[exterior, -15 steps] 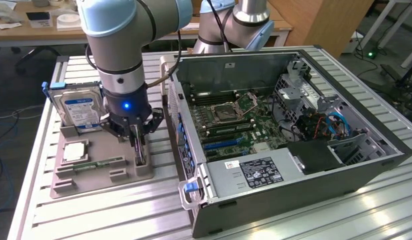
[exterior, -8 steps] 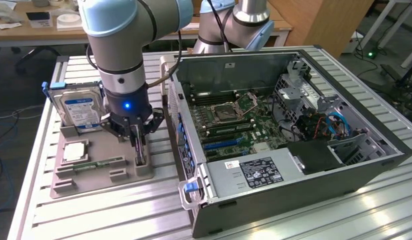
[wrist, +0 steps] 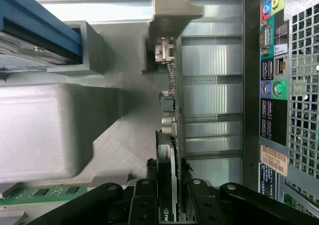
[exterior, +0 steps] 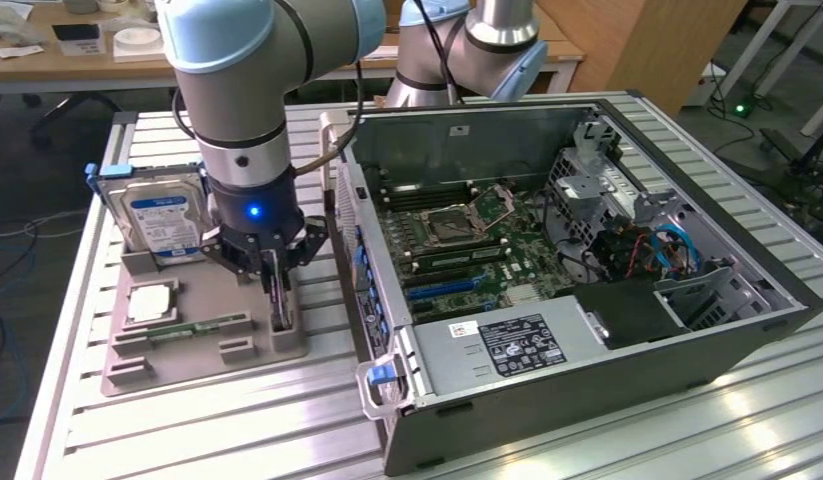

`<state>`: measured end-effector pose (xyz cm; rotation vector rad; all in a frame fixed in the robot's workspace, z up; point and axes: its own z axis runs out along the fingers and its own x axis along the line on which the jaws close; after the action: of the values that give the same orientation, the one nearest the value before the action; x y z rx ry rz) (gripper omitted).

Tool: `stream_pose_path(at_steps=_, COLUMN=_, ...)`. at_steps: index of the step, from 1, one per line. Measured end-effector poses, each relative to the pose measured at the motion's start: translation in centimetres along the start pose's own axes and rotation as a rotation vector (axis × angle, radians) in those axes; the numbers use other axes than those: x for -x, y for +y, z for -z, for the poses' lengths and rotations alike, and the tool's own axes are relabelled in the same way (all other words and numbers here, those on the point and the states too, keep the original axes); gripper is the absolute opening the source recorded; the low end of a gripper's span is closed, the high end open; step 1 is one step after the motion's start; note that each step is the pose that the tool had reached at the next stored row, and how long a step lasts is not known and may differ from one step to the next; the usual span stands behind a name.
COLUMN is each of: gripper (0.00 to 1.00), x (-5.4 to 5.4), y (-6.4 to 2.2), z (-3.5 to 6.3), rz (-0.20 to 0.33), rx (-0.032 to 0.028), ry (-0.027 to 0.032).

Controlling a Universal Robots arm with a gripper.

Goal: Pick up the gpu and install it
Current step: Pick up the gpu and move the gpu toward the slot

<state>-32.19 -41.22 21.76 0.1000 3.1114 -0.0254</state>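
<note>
Two black fingers (wrist: pixel 144 205) of the gripper (wrist: pixel 172 192) stand either side of the gpu (wrist: pixel 168 150) and appear pressed against its two faces. The gpu stands on edge in a slot of the grey holder (exterior: pixel 198 350), at the end nearest the computer case (exterior: pixel 585 400).

Hazard 1: the hold looks to be on a narrow strip along the upper edge. A tilted pull could bind the card in its slot, or let it pivot between the pads.

Hazard 2: the metal bracket (wrist: pixel 172 6) at the card's end sits against a holder post. It could snag there and drag the holder across the table (exterior: pixel 184 440).

Hazard 3: the RAM strip (exterior: pixel 198 327) lies near in the same holder, and the hard drive (exterior: pixel 164 215) stands beyond it. A sideways drift could strike either.

Hazard 4: the case's rear panel (wrist: pixel 271 85) is just beside the card. A low or early swing would likely hit that wall.

Hazard 5: farther in, the motherboard (exterior: pixel 451 250) carries crowded slots. A skewed card may jam against a slot instead of seating.
</note>
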Motion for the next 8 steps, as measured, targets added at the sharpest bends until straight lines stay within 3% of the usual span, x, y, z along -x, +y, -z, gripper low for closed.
stream_pose_path(at_steps=8, gripper=0.27, x=0.0, y=0.0, z=0.0, rz=0.0, rx=-0.0041, ry=-0.0003)
